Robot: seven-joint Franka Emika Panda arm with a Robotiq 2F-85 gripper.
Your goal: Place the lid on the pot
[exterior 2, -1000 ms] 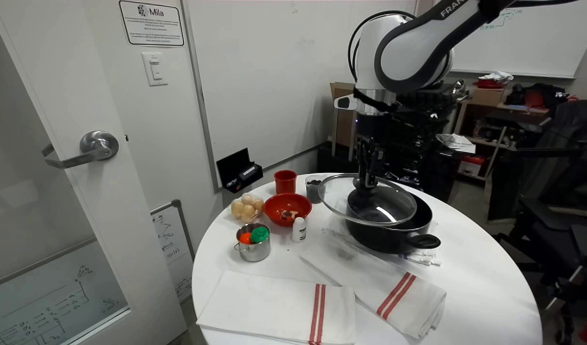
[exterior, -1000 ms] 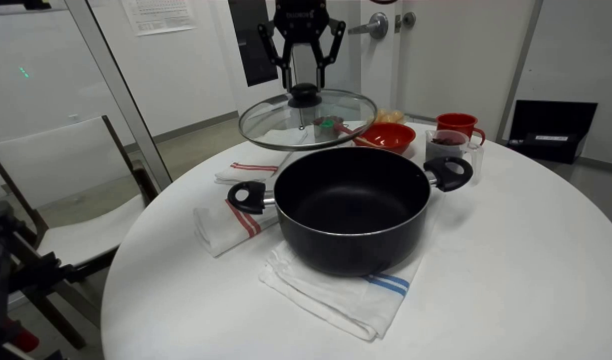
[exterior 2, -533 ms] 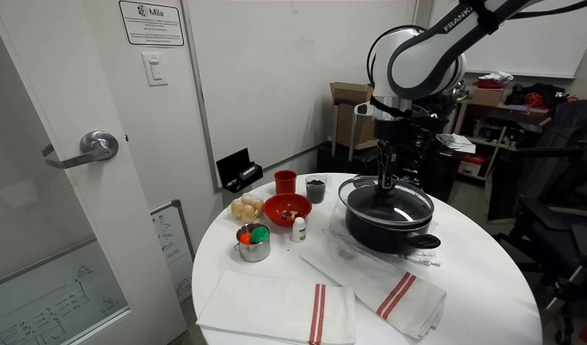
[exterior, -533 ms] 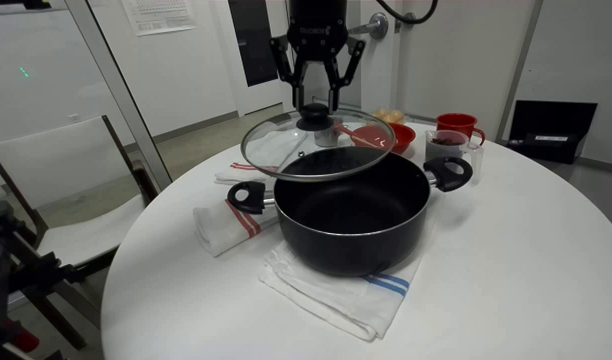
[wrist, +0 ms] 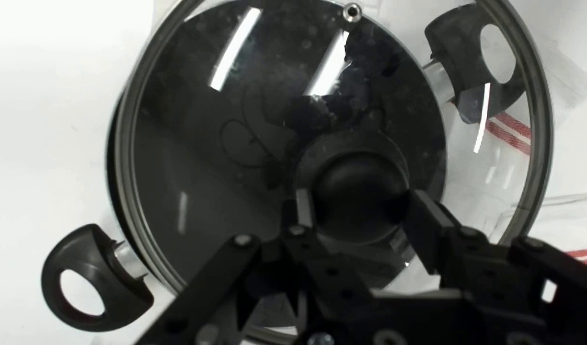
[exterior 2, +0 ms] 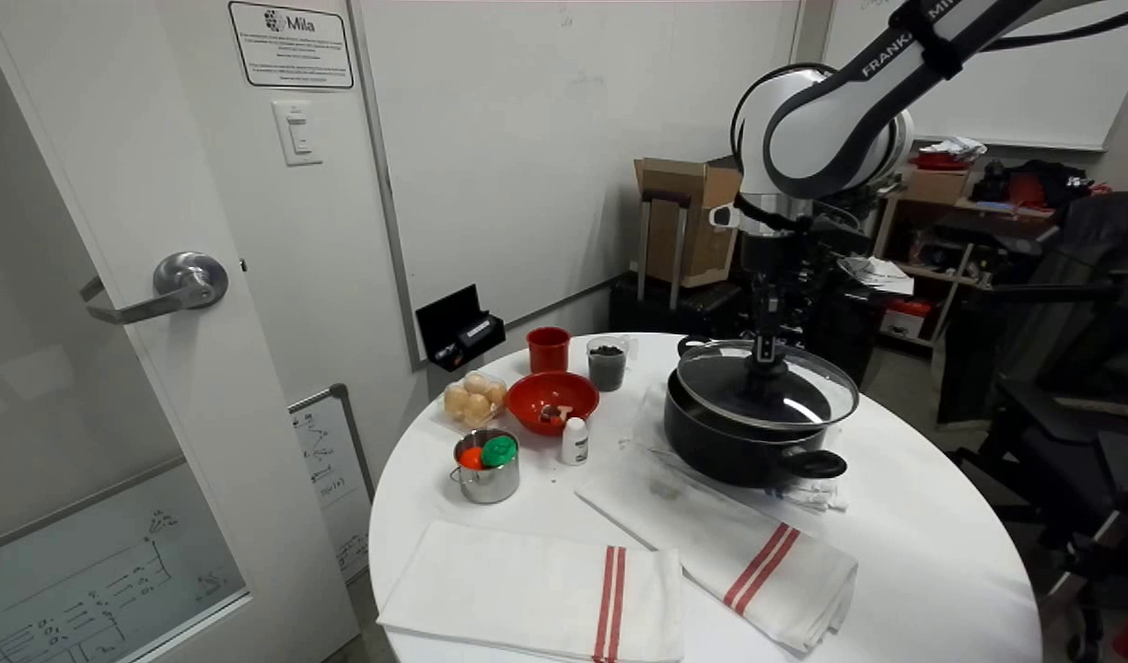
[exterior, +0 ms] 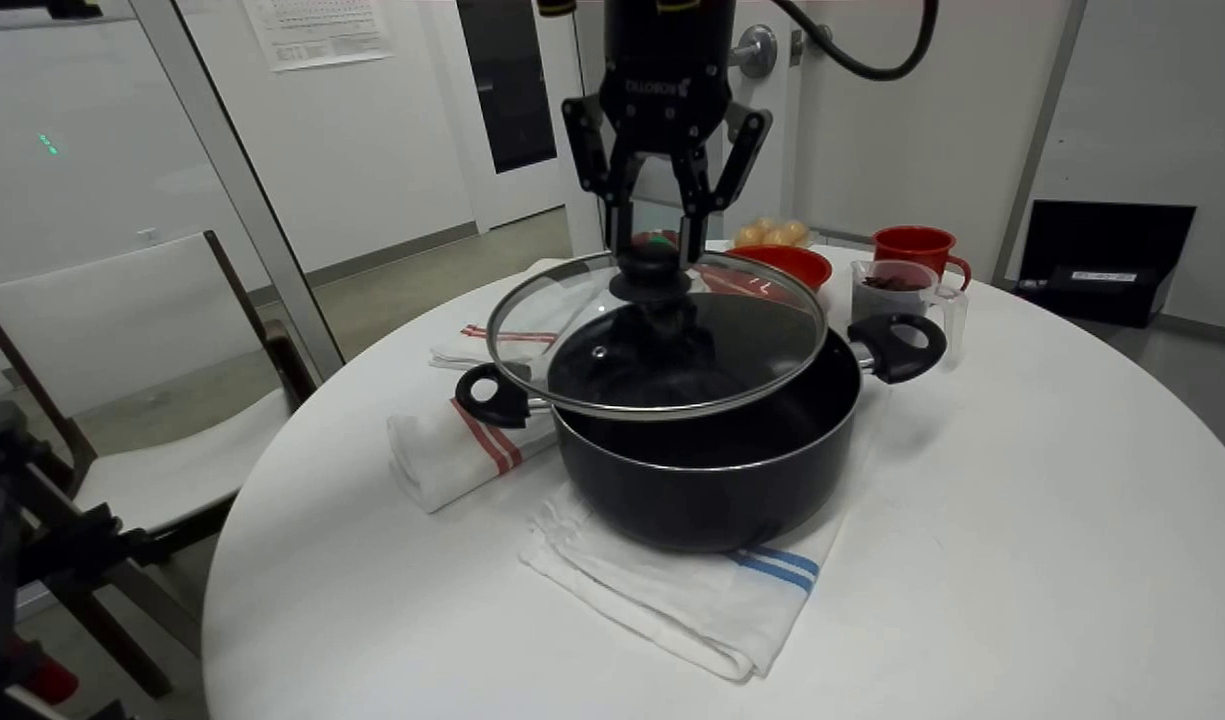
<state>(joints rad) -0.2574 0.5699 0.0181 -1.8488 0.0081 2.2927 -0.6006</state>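
The black pot (exterior: 707,505) stands on a folded towel on the white table and also shows in an exterior view (exterior 2: 729,447). My gripper (exterior: 656,245) is shut on the black knob of the glass lid (exterior: 742,335). The lid hangs over the pot, slightly tilted, and its near rim is above the pot's near rim, apart from it. In an exterior view the lid (exterior 2: 808,396) sits over the pot's opening. In the wrist view both fingers flank the knob (wrist: 360,196), and the pot's handle (wrist: 94,282) shows past the lid's rim.
A red bowl (exterior 2: 552,396), a red mug (exterior 2: 549,350), a clear measuring cup (exterior 2: 607,364), a white bottle (exterior 2: 575,442), a small metal pot (exterior 2: 487,474) and eggs (exterior 2: 474,401) stand on the table. Towels with red stripes (exterior 2: 536,589) lie beside the pot.
My gripper has carried the lid down and across, from above and behind the pot to over its opening. The pot and the other things have not moved.
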